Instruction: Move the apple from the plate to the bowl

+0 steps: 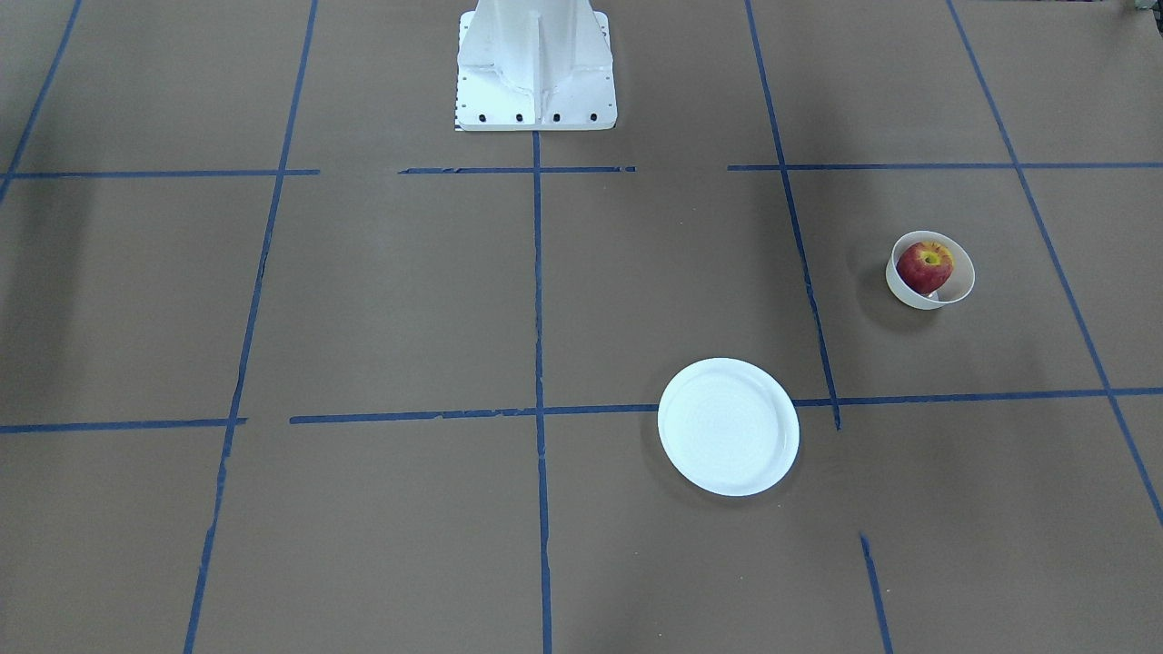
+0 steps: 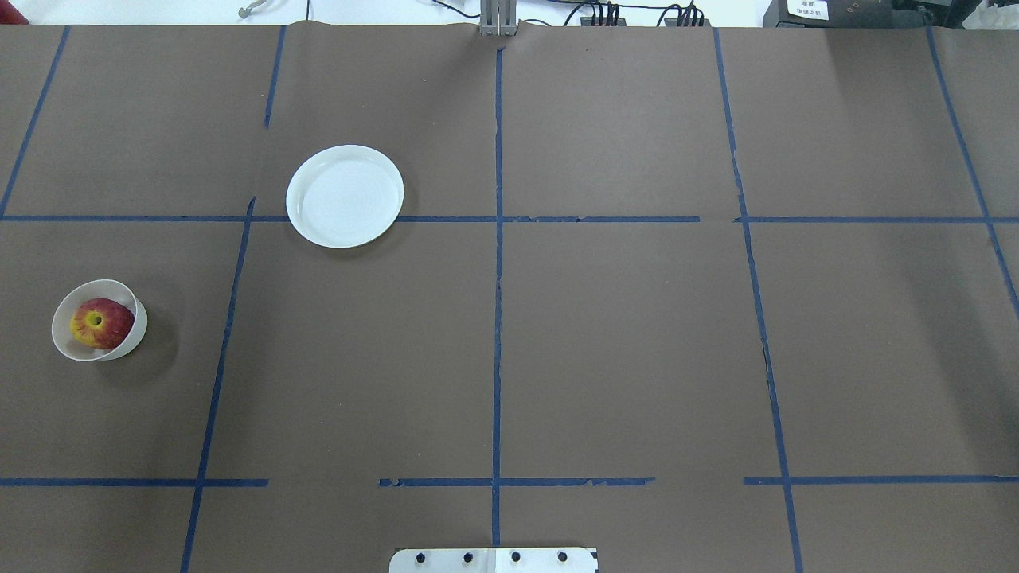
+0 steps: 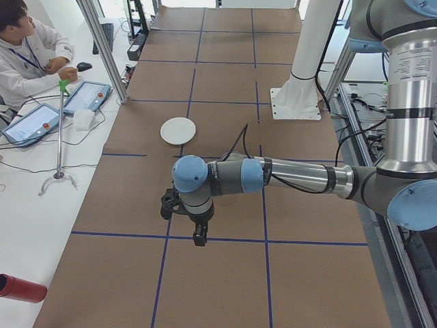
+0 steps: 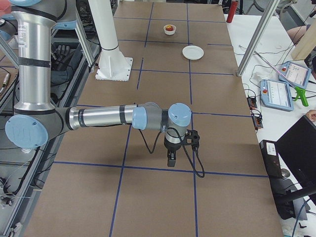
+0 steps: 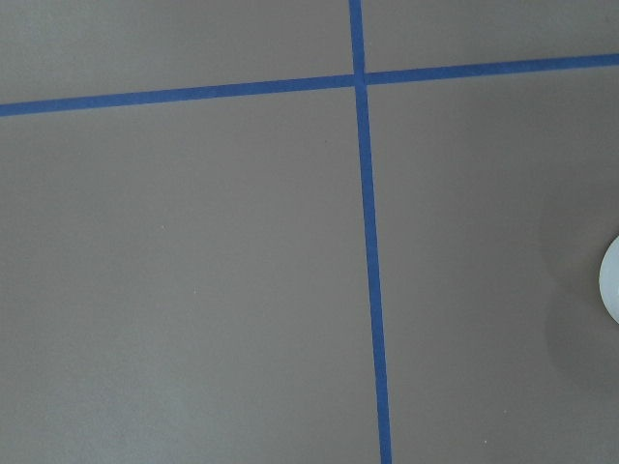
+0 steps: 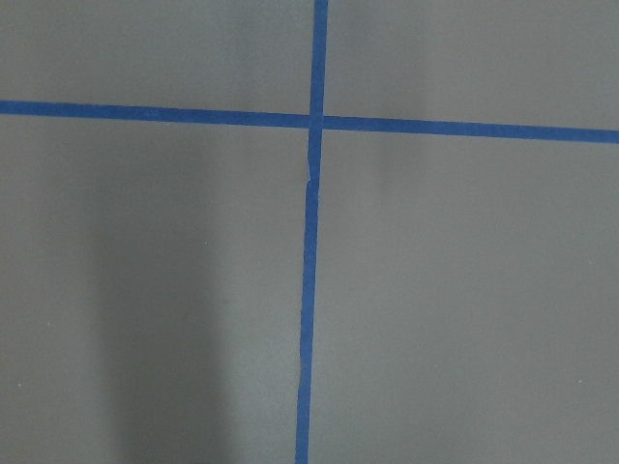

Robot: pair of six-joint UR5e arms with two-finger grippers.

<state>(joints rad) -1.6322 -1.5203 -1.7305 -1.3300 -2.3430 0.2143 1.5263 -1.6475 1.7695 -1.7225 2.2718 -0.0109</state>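
The small red apple (image 1: 925,265) with its yellow stem patch sits inside the small deep cream-white bowl (image 1: 910,296); both also show in the overhead view, the apple (image 2: 102,322) in the bowl (image 2: 60,341). The flat white plate (image 1: 727,427) lies empty, apart from the bowl, also overhead (image 2: 345,195). My left gripper (image 3: 199,237) shows only in the exterior left view, hanging above the table; I cannot tell whether it is open or closed. My right gripper (image 4: 170,159) shows only in the exterior right view, far from the dishes; I cannot tell whether it is open or closed.
Brown paper with blue tape lines covers the table. The white robot base (image 1: 536,73) stands at the table's edge. An operator (image 3: 27,48) sits at a side desk with tablets. A red bottle (image 3: 20,288) lies beside the table. A white dish edge (image 5: 611,280) shows in the left wrist view.
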